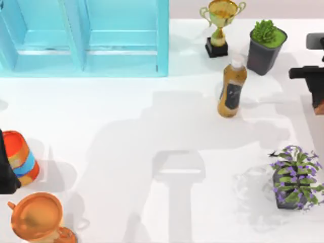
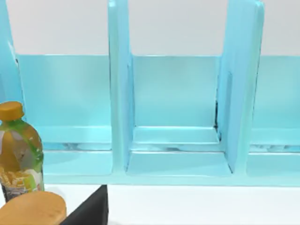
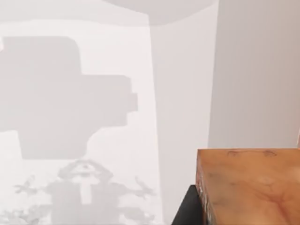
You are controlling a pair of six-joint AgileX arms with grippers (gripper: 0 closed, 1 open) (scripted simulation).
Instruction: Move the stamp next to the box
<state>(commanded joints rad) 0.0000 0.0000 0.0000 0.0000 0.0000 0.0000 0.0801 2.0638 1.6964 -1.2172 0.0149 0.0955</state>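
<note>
Top view first, from the near edge: we see an orange-copper cup (image 1: 36, 217) at the near left corner, its open mouth showing only its own shiny inside. Just beyond it stands a red and orange container (image 1: 20, 157) with a blue band. The left wrist view shows an orange-capped bottle's green and orange label, with print too small to read. Our left arm (image 1: 5, 169) sits parked at the left edge beside the blue-banded container, and we cannot tell whether its grip is loose or closed. On the near right a dark pot (image 1: 283, 195) holds a plant with purple flowers and green leaves. Further back, towards the right, a clear bottle (image 1: 232, 87) of amber liquid stands upright with a pale cap and a dark label whose writing we cannot make out. At the right edge the right gripper (image 1: 317, 101) is clamped on the stamp (image 1: 319, 108), well apart from the box. In the right wrist view the stamp is a reddish-brown, wood-grained block with lighter orange streaks, one dark finger (image 3: 187, 208) against its side and the white table (image 3: 117, 117) below it. Behind the clear bottle a dark grey pot (image 1: 263, 55) holds a green succulent, and beside it a gold trophy (image 1: 221, 20) stands on a black base. Farthest back on the left is the light blue box (image 1: 121, 55), split by upright partitions into open compartments.
</note>
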